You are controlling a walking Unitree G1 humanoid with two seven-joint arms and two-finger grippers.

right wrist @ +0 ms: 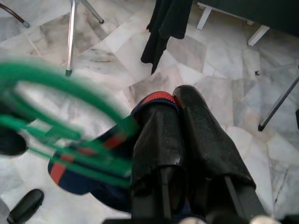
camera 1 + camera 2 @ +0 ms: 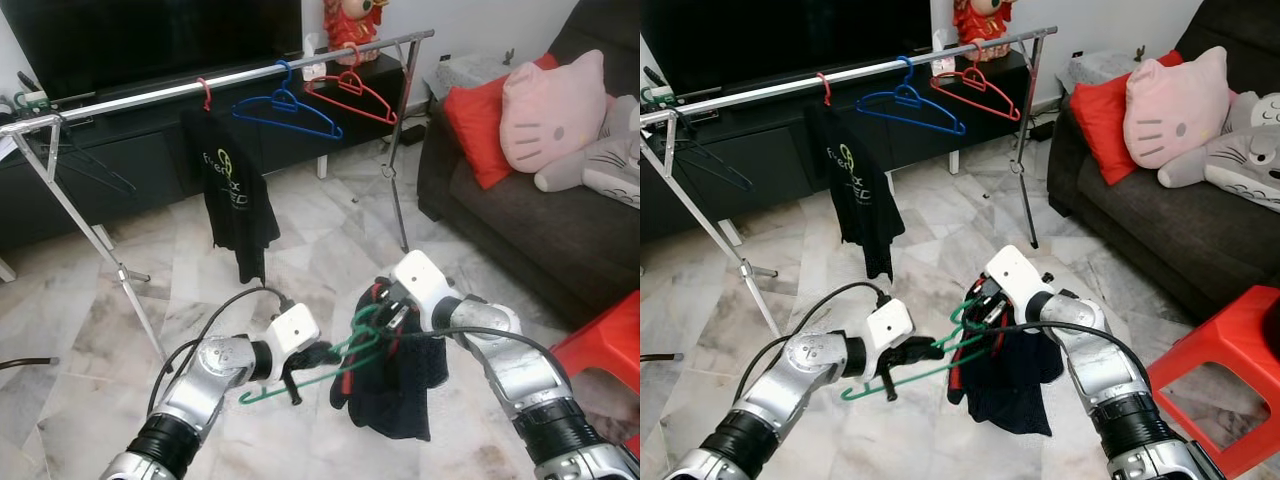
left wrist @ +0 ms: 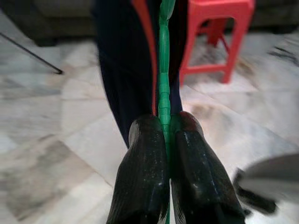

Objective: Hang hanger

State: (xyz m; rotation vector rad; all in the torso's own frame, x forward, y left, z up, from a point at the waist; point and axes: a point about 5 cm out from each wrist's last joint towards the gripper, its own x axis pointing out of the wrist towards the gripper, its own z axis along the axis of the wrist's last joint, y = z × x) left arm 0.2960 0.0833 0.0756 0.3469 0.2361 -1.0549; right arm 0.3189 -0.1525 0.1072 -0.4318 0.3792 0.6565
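The long silver metal clothes rail [image 2: 230, 78] runs across the room ahead of me and above my arms, from low at my left to higher at my right, and it already carries a black printed T-shirt on a red hook [image 2: 235, 190], 1 bare blue plastic hanger [image 2: 285, 108] and 1 bare red plastic hanger [image 2: 350, 90]. What I have to put there sits well below and nearer to me — the green plastic hanger [image 2: 310, 378] with a dark navy garment with red trim [image 2: 395, 385] hanging from my right gripper. Its long axis lies roughly level between my 2 grippers, tilted up toward my right. My left gripper [image 3: 168, 140] has its fingers closed tight on the green bar at the low end. My right gripper [image 2: 392, 312] is closed on the garment, so by my judgement the left is the one for lifting the hook forward and up, perhaps to the bare stretch of rail between the T-shirt and the blue hanger.
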